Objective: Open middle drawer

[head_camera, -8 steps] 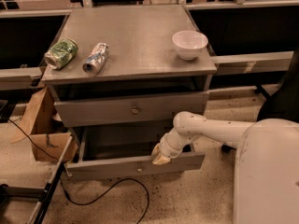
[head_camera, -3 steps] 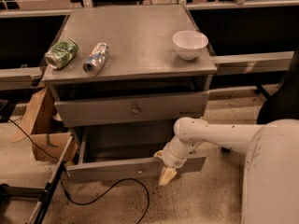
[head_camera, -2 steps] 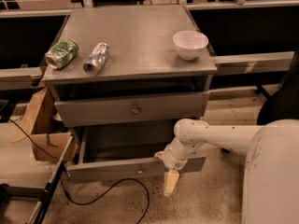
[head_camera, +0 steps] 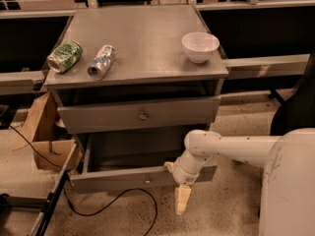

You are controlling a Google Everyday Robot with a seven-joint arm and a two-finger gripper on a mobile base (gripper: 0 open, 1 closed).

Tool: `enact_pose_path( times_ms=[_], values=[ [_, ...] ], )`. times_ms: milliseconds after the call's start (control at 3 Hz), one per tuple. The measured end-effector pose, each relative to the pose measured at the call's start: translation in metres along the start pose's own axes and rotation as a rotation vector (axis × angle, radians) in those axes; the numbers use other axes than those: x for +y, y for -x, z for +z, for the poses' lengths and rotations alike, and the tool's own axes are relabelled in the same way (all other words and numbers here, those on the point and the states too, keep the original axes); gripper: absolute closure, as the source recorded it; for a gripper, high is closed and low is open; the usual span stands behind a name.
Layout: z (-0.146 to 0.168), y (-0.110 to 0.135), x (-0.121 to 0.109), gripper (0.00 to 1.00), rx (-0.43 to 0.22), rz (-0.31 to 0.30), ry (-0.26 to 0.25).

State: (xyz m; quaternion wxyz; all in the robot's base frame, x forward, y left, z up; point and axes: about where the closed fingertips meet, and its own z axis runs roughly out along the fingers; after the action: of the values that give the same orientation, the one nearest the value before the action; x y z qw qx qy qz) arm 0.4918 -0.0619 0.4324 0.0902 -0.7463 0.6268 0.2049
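Observation:
The middle drawer (head_camera: 118,180) is pulled out below the closed drawer front (head_camera: 98,117) that has a round knob. Its grey front panel carries a small knob (head_camera: 147,180), and its shallow tray (head_camera: 138,149) shows open and empty. My gripper (head_camera: 181,200) hangs pointing down at the floor, just in front of and below the right part of the drawer front. It holds nothing and is off the knob. The white arm (head_camera: 231,149) reaches in from the right.
On the cabinet top (head_camera: 142,38) lie a green can (head_camera: 64,56) and a silver can (head_camera: 101,61), and a white bowl (head_camera: 200,46) stands there. A cardboard box (head_camera: 47,141) sits left of the cabinet. A black cable (head_camera: 113,203) runs over the floor in front.
My gripper has moved away from the drawer front and opened. The drawer stays pulled out.

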Motion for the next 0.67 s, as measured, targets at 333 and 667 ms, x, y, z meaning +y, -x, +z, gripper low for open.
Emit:
enact_pose_path(
  times_ms=[333, 667],
  values=[
    [0.001, 0.014, -0.007, 0.00, -0.072, 0.007, -0.075],
    [0.003, 0.024, -0.018, 0.00, -0.149, 0.026, -0.150]
  ],
)
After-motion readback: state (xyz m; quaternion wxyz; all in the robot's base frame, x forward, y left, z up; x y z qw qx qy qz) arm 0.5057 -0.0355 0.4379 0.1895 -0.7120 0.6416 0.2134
